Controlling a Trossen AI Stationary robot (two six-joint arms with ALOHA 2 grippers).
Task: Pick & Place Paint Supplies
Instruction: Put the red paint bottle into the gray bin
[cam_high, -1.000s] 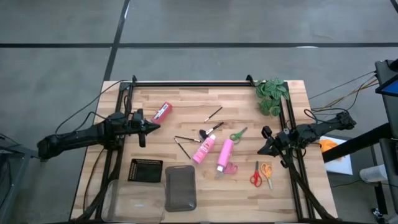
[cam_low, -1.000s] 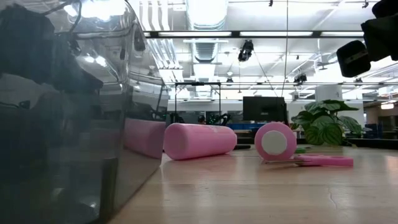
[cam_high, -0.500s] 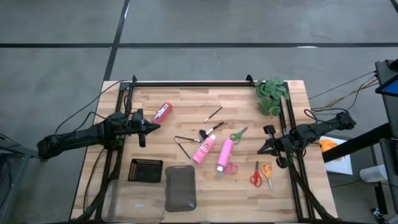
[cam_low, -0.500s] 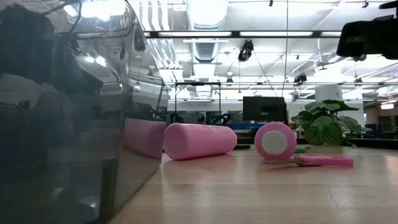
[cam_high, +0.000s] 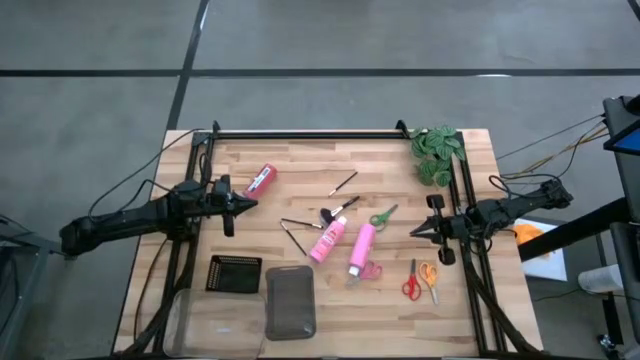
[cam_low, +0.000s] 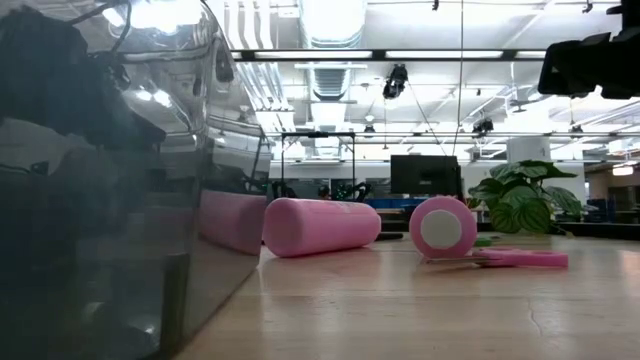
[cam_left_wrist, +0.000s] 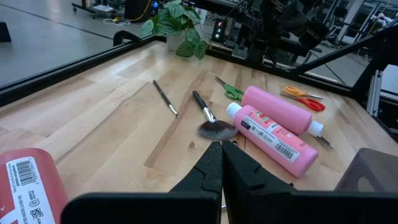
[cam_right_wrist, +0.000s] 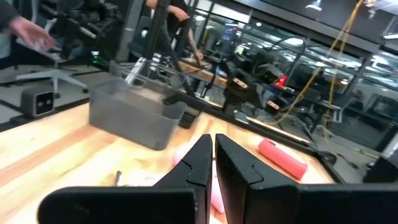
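Two dark robot arms hang over a butcher-block desk (cam_high: 300, 165) scattered with paint supplies. The left gripper (cam_high: 250, 205) sits near the desk's left edge with its fingers pressed together and holding nothing; the right gripper (cam_high: 418, 231) hovers near the right edge, its fingers likewise closed and empty.

Two pink paint bottles (cam_high: 345, 243) lie side by side at the desk's middle, and a red paint bottle (cam_high: 261, 180) lies toward the back left corner. A fluffy black-tipped brush (cam_high: 337, 211) rests just behind the pink pair, with thin dark brushes (cam_high: 296, 230) beside it. Green-handled scissors (cam_high: 383, 215) lie right of the brush, pink scissors (cam_high: 368, 270) lie at the bottles' front ends, and red and orange scissors (cam_high: 421, 279) lie toward the front right corner.

A leafy plant (cam_high: 436, 154) occupies the back right corner. A black tray (cam_high: 234, 274) and a clear bin (cam_high: 290, 301) stand near the front edge.
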